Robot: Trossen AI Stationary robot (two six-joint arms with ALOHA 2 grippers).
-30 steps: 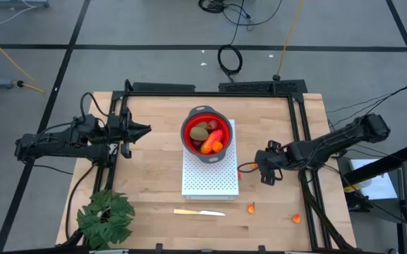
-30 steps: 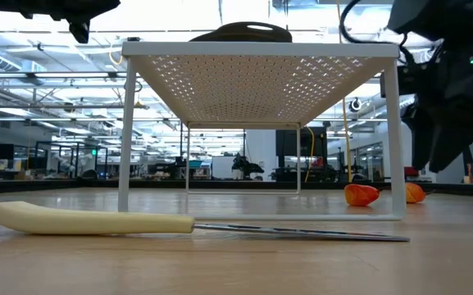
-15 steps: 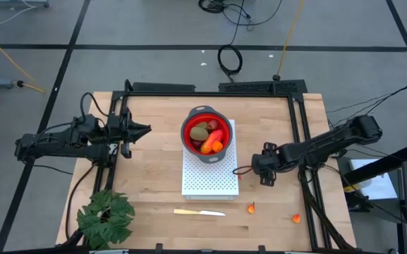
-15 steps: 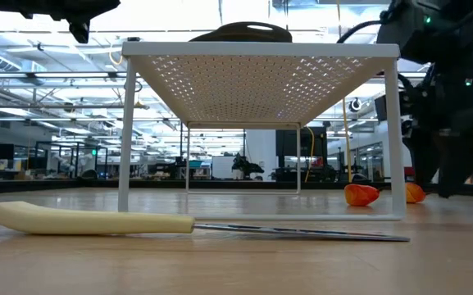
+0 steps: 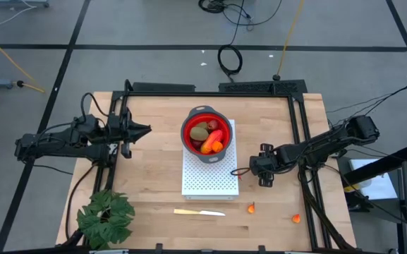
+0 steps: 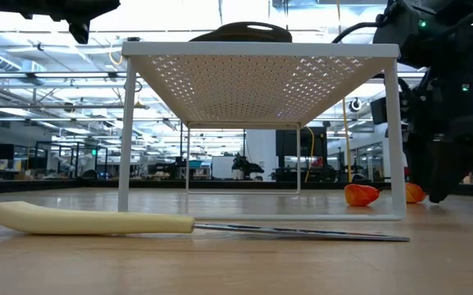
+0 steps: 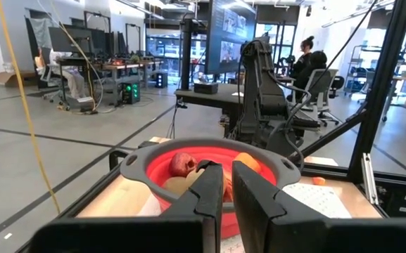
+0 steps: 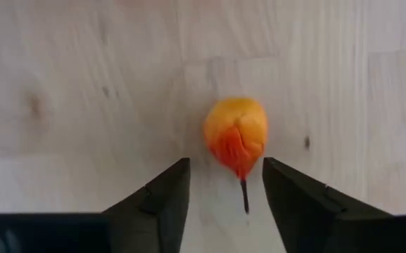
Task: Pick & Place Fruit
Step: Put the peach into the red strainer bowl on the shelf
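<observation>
Near the table's right edge, lowered right pincer [image 8: 225, 163] narrowing about orange fruit [image 8: 236, 132], half-open, gripping nothing yet; pick seemingly starting. Left pincer [image 7: 227, 169] shut, empty.

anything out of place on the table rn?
Four small orange or red fruit pieces sit loose on the wood, outside the red bowl where the other fruit lies: one and another near the front edge, a third by the white stand's right edge, and a fourth under the right gripper, jaws open around it.

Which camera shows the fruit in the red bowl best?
The high view: it looks straight into the bowl at the fruit. The left wrist view shows some behind the left claw; the low view only the bowl's top edge; the right wrist none.
</observation>
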